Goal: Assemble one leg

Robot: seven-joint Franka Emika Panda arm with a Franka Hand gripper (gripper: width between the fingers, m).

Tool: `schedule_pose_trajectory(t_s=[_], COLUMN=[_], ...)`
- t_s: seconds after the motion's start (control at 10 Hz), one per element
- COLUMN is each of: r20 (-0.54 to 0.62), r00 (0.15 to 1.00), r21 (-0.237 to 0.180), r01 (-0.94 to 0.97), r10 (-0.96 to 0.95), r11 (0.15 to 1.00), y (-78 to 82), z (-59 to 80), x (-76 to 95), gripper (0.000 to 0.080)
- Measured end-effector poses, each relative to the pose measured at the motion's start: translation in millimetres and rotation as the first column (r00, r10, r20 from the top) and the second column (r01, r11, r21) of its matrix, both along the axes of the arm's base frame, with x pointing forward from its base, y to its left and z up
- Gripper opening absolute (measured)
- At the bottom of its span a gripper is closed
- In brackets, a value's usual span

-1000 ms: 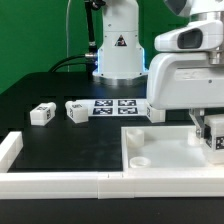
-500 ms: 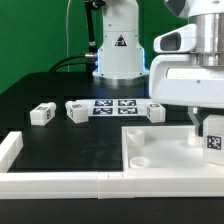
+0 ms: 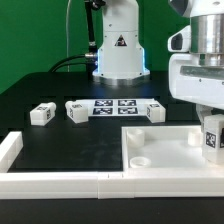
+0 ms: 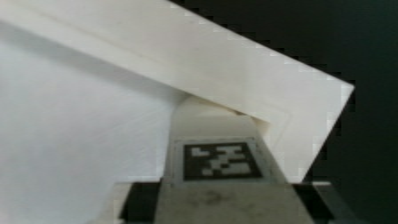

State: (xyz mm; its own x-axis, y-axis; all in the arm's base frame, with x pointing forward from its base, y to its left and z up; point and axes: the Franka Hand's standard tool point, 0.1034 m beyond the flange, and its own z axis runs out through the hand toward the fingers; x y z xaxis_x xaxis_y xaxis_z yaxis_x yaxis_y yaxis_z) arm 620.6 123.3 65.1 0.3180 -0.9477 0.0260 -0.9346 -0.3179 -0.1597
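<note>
My gripper (image 3: 211,128) is shut on a leg (image 3: 212,140), a small white block with a square tag. It holds the leg over the right side of the large white tray-like piece (image 3: 160,150), at the exterior view's right edge. In the wrist view the leg (image 4: 222,135) sits between the dark fingers (image 4: 139,200) of the gripper (image 4: 222,208), its far end close to the tray's raised rim corner (image 4: 267,70). I cannot tell whether the leg touches the tray. Three more legs (image 3: 42,114), (image 3: 77,110), (image 3: 156,112) lie on the black table.
The marker board (image 3: 115,106) lies between the loose legs, in front of the robot base (image 3: 117,45). A white rail (image 3: 60,183) runs along the table's front edge, with a raised end (image 3: 9,150) at the exterior view's left.
My gripper has turned with the leg in it, staying over the tray's right side. The loose legs have not moved.
</note>
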Motion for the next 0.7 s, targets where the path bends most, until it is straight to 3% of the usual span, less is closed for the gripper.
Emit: schedule_pose_trajectory(t_s=[0.1,0.2,0.4,0.6,0.7], r20=[0.001,0.001,0.004,0.006,-0.005], r00=[1.000,0.998,0.997,0.919,0.831], r21=[-0.004,-0.009,-0.008,-0.064,-0.095], r01=[-0.025,-0.059,-0.071,-0.392,-0.555], r10=[0.025,0.059,0.071,0.393,0.557], r11=[1.000,0.998,0.997,0.918,0.827], y=[-0.2,0.0,2.3,0.9,-3.1], z=[0.0,-0.1,2.2,5.6,5.6], x=[0.0,-0.1,0.2,1.3,2.2], gripper=[0.0343,0.0343,0.0608,0.0639,0.0648])
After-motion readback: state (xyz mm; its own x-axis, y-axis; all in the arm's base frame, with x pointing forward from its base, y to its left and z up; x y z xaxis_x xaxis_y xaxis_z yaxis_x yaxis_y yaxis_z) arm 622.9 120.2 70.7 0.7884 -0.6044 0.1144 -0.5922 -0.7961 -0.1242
